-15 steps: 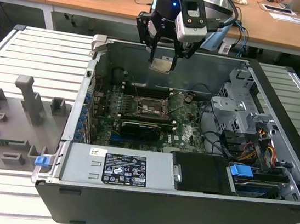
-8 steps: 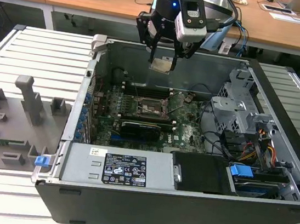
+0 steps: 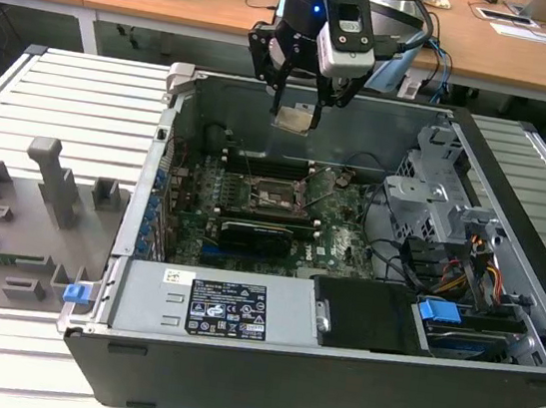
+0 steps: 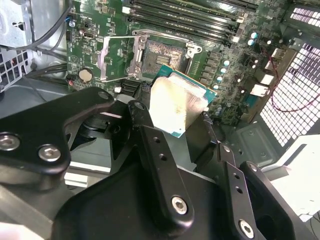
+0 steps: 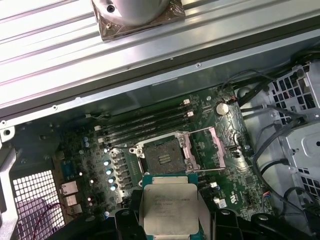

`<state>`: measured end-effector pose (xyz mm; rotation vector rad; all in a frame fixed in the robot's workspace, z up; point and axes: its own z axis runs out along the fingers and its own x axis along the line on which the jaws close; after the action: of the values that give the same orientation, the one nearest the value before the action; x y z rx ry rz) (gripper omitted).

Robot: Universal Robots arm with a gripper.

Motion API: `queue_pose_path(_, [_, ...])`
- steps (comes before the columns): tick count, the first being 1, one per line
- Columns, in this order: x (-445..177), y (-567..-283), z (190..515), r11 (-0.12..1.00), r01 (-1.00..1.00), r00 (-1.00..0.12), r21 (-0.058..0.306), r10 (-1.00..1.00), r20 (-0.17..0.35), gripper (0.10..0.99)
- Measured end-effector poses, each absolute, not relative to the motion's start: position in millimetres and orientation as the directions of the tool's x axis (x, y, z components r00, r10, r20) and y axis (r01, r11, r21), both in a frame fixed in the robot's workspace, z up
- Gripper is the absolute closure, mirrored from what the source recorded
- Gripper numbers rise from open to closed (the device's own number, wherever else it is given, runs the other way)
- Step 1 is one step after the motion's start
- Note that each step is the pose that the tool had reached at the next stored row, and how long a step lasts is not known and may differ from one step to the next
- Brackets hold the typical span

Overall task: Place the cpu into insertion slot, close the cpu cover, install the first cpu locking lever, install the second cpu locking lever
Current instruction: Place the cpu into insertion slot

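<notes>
Black two-finger gripper [image 3: 298, 105] sits upper centre of the exterior view, above the open dark metal computer case [image 3: 328, 397]. Its fingers [image 4: 150, 150] are closed partway and clamped on two opposite edges of the cpu, a small flat square chip with a silver-grey metal top [image 3: 294, 118]. In both wrist views the chip [image 4: 177, 102] [image 5: 170, 207] lies flat between the fingers with its metal lid facing the cameras and a green edge showing around it. It is near square, so no clear long axis; its sides run roughly parallel to the socket's sides. The chip hangs in the air, well apart from the board. The insertion slot, a square black socket with a dark metal rim [image 3: 279, 197] [image 5: 165, 156], is bare on the green circuit board [image 3: 339, 235], mid frame in the exterior view. The cpu cover, a thin hinged metal frame [image 5: 216, 141], is swung open just beside the socket.
</notes>
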<state>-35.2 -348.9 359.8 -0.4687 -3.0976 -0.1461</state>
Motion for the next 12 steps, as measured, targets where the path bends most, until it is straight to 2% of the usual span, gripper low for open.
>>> queue_pose_path(12, [-35.2, -348.9, 358.1, 0.939, 0.331, -0.944, 0.092, 0.331, 0.019, 0.561])
